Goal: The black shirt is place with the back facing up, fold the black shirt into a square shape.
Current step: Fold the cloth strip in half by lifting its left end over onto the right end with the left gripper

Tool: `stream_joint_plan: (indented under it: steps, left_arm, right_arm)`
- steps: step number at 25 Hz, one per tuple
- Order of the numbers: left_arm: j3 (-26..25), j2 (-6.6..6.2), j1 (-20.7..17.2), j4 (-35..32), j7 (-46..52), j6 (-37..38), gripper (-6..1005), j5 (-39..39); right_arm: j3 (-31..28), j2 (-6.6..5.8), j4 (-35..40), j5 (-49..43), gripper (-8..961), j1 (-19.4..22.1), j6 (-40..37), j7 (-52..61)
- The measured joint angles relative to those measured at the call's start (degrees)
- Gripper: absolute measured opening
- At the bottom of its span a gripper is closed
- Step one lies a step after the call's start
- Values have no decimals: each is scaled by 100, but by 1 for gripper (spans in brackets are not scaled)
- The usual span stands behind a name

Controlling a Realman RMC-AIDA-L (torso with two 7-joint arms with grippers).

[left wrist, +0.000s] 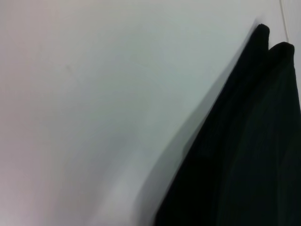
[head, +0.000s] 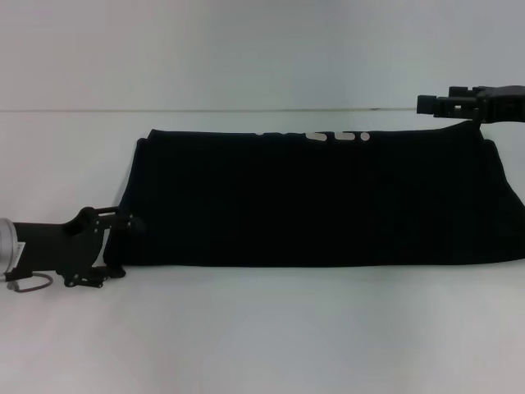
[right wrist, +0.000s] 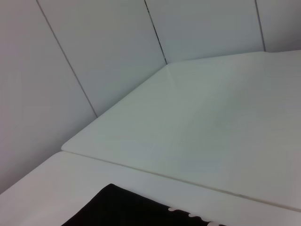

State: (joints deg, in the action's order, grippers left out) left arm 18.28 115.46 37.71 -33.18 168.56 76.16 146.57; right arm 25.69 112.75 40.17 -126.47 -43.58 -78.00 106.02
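The black shirt (head: 312,205) lies on the white table (head: 262,345) as a long band running left to right, with a strip of white print (head: 328,136) showing along its far edge. My left gripper (head: 127,246) sits low at the shirt's near left corner, fingers spread open beside the cloth edge. The left wrist view shows the doubled edge of the black shirt (left wrist: 254,155) on the bare table. My right gripper (head: 431,104) hovers above the shirt's far right corner. A far corner of the black shirt (right wrist: 122,209) with white print (right wrist: 188,215) appears in the right wrist view.
A seam (head: 205,110) runs across the table just behind the shirt, with a second white tabletop (right wrist: 197,127) beyond it. Pale panelled walls (right wrist: 94,56) stand behind that. Bare white table lies in front of the shirt.
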Motion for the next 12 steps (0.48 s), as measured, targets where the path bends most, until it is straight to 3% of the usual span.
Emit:
stream_joint_plan:
  steps: [12]
  left_arm:
    - [-1, 5, 2, 5, -41, -178, 823, 0]
  right_arm:
    - [7, 0, 0, 0, 916, -2, 26, -3]
